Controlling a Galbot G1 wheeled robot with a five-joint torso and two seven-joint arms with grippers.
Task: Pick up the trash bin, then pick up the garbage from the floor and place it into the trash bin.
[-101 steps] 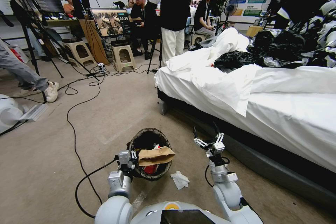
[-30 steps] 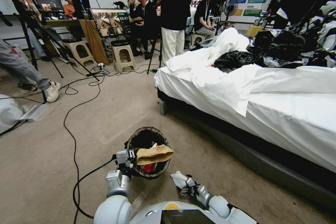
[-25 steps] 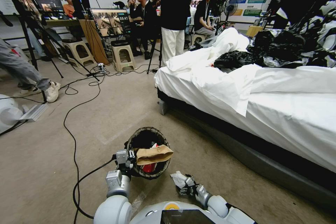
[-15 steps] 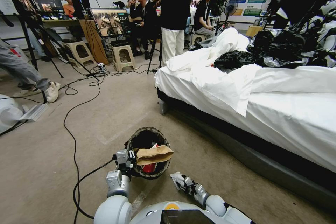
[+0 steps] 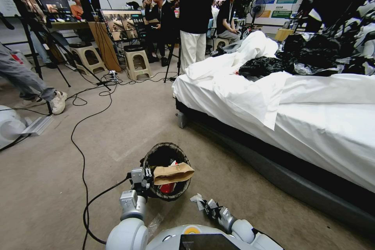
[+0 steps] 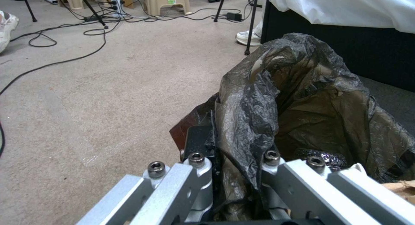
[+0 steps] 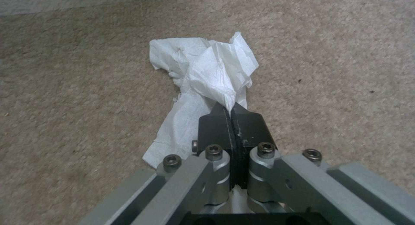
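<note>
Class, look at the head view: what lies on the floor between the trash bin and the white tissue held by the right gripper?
Nothing: in the head view only bare carpet separates the trash bin from the white tissue pinched by the right gripper.

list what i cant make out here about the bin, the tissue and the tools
- Trash bin contents below the brown paper bag: covered, head view.
- Left tool fingertips: buried in the black liner, left wrist view.
- Tissue lifted or touching carpet: undecidable; right tool pinches it.
</note>
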